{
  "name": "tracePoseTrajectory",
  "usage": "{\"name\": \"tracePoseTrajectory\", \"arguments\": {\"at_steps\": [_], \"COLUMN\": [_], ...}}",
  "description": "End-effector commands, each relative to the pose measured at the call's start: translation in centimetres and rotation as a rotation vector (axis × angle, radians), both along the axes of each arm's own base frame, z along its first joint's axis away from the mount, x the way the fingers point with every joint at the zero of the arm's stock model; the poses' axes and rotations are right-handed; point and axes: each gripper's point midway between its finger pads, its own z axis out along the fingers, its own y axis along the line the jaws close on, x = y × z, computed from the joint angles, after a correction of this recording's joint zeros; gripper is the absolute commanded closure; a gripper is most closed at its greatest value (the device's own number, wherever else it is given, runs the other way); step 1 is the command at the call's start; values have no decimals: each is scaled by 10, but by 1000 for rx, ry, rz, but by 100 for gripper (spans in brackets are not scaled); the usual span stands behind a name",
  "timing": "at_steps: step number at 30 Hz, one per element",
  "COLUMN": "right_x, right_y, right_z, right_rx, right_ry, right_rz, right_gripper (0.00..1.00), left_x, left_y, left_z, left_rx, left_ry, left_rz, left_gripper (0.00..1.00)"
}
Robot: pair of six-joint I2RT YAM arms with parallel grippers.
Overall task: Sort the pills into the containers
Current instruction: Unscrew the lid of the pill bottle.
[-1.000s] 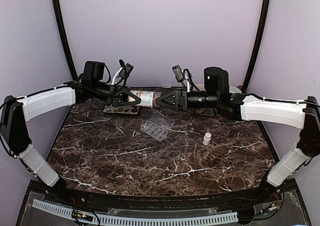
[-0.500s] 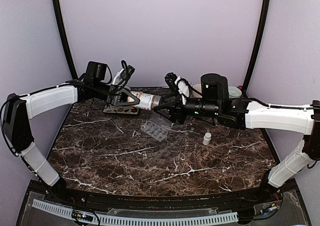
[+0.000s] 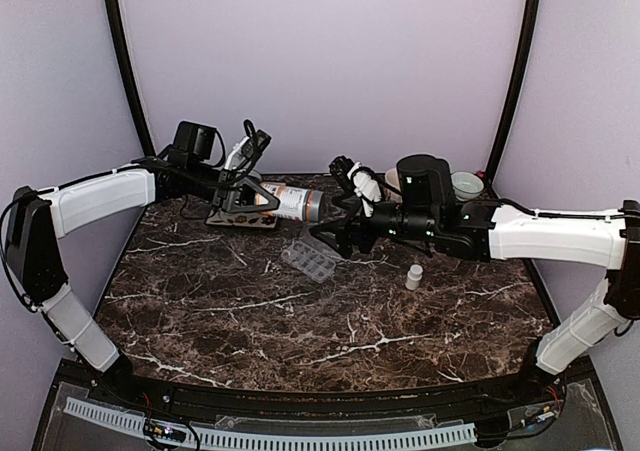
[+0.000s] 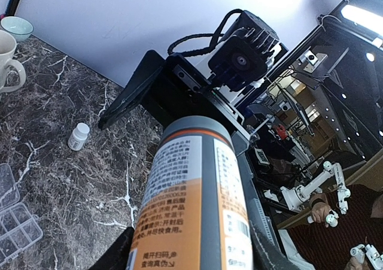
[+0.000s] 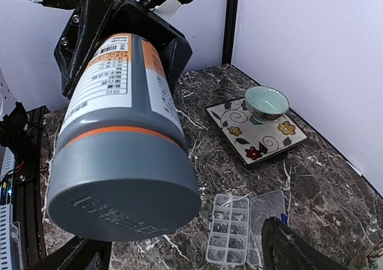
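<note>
My left gripper (image 3: 262, 198) is shut on an orange pill bottle (image 3: 290, 202) with a grey cap, held on its side above the table's back. In the left wrist view the bottle (image 4: 197, 204) fills the space between the left gripper's (image 4: 191, 255) dark fingers. My right gripper (image 3: 335, 234) stands open just right of and below the cap, apart from it. The right wrist view has the grey cap (image 5: 122, 183) looming ahead of my right gripper (image 5: 179, 259), one finger (image 5: 290, 251) low at the right. The clear pill organizer (image 3: 310, 259) (image 5: 230, 228) lies on the marble with its lid open. No pills show.
A small white bottle (image 3: 413, 276) (image 4: 78, 136) stands right of the organizer. A flowered square plate (image 5: 239, 132) carries a pale green bowl (image 5: 266, 102) at the back left. A mug (image 4: 11, 53) and another bowl (image 3: 466, 184) sit at the back right.
My right gripper has let go of the bottle's cap end, opened wide and dropped back toward the organizer. The left gripper keeps its hold on the bottle.
</note>
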Motion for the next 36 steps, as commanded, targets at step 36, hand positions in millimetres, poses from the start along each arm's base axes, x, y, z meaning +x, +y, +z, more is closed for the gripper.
{"name": "tracePoseTrajectory", "arguments": {"at_steps": [36], "right_x": [4], "right_y": [3], "right_z": [78], "right_rx": [647], "right_ry": [876], "right_rz": [156], "right_gripper": [21], "left_x": [8], "left_y": [3], "left_z": [24], "left_rx": [-60], "left_ry": [-205], "left_rz": [97], "left_gripper": [100]}}
